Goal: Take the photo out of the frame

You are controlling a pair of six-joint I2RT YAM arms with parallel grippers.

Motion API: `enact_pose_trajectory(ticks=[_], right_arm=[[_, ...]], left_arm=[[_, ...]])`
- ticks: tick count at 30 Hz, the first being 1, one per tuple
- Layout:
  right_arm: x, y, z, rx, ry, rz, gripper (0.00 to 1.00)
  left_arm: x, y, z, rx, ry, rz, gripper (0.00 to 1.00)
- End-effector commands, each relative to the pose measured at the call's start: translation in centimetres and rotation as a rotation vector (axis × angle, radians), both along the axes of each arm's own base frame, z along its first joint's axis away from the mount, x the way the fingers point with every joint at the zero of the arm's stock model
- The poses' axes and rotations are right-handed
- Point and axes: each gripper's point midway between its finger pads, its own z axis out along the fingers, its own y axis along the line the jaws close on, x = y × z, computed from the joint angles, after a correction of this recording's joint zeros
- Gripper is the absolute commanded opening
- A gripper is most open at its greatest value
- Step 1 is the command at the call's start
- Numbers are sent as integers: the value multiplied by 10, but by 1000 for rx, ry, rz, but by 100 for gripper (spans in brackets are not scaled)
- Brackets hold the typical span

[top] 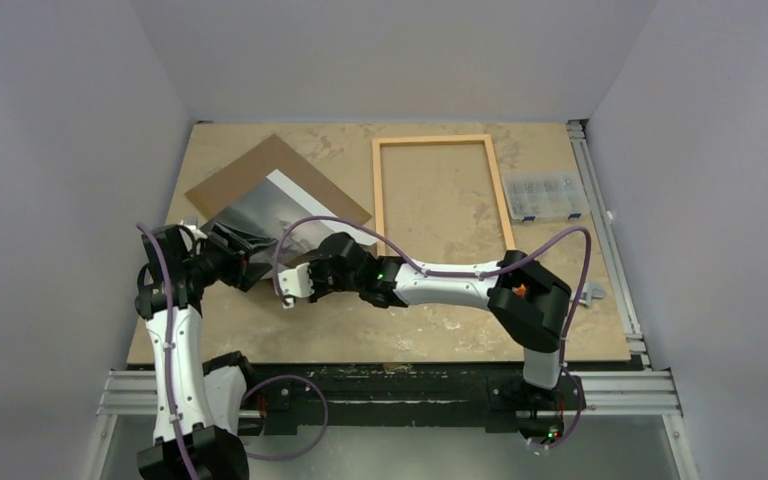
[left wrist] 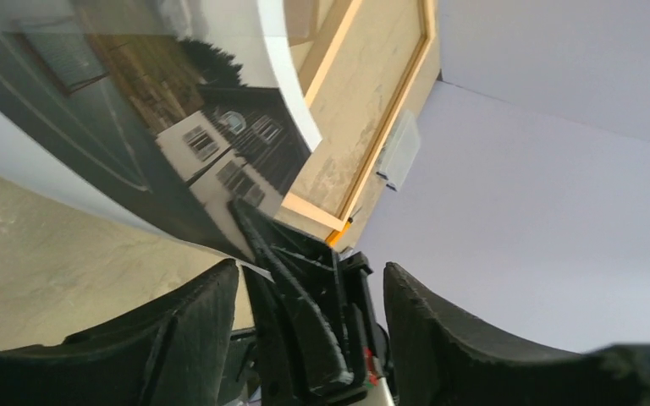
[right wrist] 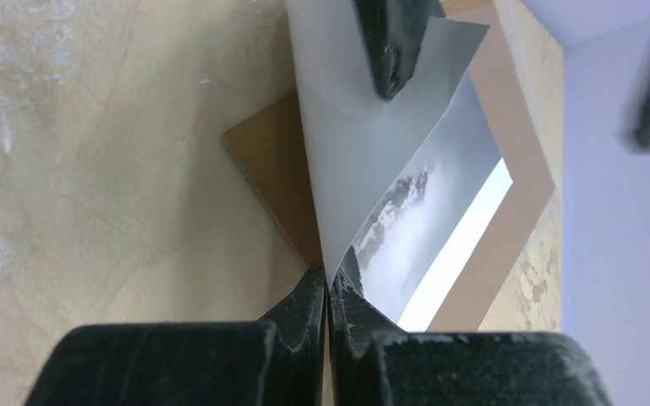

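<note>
Curling up off the brown board (top: 260, 165), the photo (top: 260, 212) is a thin glossy sheet, dark grey with a white band at its far end. The left wrist view shows a house and trees printed on it. The right gripper (right wrist: 328, 292) pinches its near edge, jaws closed on the paper. The left gripper (left wrist: 309, 272) gapes wide beside it, clasping nothing. The frame (top: 430, 139) lies flat on the table (top: 440, 325), apart from the photo.
</note>
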Motion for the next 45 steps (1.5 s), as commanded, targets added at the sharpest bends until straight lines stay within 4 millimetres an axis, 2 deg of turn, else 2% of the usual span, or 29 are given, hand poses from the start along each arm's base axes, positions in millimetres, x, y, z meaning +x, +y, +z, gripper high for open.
enact_pose_trajectory(ticks=[1, 7, 13, 19, 23, 28, 33, 36, 38, 41, 45], right_arm=[[-9, -2, 42, -8, -17, 53, 0], [-22, -31, 54, -114, 0, 78, 0], [-37, -66, 82, -140, 28, 62, 0], [-44, -101, 104, -132, 27, 0, 0], [-49, -129, 137, -68, 13, -61, 0], [-61, -170, 172, -18, 18, -123, 0], [-81, -212, 203, 14, -14, -99, 0], [-87, -230, 223, 66, -69, -85, 0], [-88, -236, 237, 102, -118, -77, 0], [-78, -234, 263, 149, -187, -109, 0], [-50, -211, 297, 229, -270, -197, 0]], left_arm=[[12, 11, 45, 157, -175, -25, 64], [8, 31, 84, 379, -292, 26, 69], [4, 45, 102, 514, -330, 61, 69], [7, 46, 104, 518, -340, 58, 69], [8, 43, 103, 513, -349, 39, 69], [8, 39, 92, 513, -335, 3, 69], [4, 38, 80, 528, -331, -9, 68], [2, 37, 75, 540, -328, -10, 68], [1, 38, 72, 548, -323, -9, 68], [0, 42, 74, 566, -320, 10, 68], [-1, 43, 82, 577, -337, 21, 68]])
